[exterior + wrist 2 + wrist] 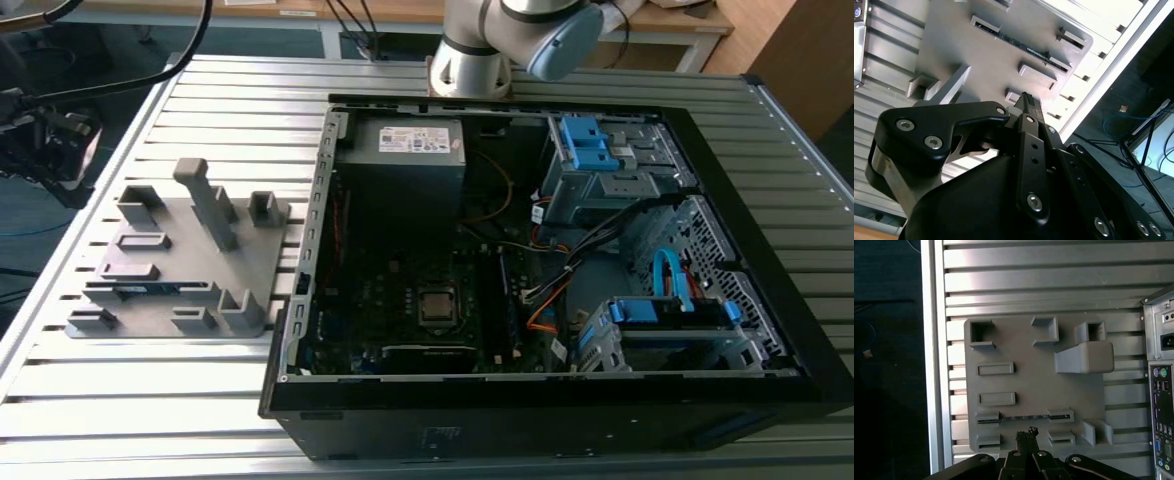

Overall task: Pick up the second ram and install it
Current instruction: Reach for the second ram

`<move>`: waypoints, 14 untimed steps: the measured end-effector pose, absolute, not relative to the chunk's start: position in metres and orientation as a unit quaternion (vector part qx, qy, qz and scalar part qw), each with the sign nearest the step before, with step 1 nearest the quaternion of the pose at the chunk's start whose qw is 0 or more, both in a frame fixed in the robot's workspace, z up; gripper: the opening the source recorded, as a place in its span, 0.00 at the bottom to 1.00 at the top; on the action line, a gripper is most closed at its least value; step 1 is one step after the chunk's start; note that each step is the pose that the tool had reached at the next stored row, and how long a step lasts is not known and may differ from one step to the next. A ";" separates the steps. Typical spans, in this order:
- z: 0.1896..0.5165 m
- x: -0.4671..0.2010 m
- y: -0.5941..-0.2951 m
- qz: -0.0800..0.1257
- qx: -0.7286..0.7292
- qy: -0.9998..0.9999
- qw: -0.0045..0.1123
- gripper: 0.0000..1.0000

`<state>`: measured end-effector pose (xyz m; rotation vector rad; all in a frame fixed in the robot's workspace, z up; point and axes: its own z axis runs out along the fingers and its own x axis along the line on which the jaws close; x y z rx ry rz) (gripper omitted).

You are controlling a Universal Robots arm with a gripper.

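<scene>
As end effector (1030, 432) hovers, second ram (1024, 417) unobstructed

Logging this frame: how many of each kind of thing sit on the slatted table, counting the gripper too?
memory stick: 1
grey fixture: 1
open computer case: 1
gripper: 1
Total: 4

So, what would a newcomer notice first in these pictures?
The open computer case takes up the exterior view's right, its inside exposed. On its left lies a grey fixture plate holding the second ram on edge; the hand hangs over that plate.
</scene>
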<state>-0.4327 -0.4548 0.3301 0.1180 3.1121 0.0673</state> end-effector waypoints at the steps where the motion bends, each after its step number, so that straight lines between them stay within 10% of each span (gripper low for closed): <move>1: 0.330 -0.433 -0.455 0.022 0.038 0.999 0.013 0.10; 14: 0.324 -0.433 -0.463 0.022 0.038 0.999 0.013 0.10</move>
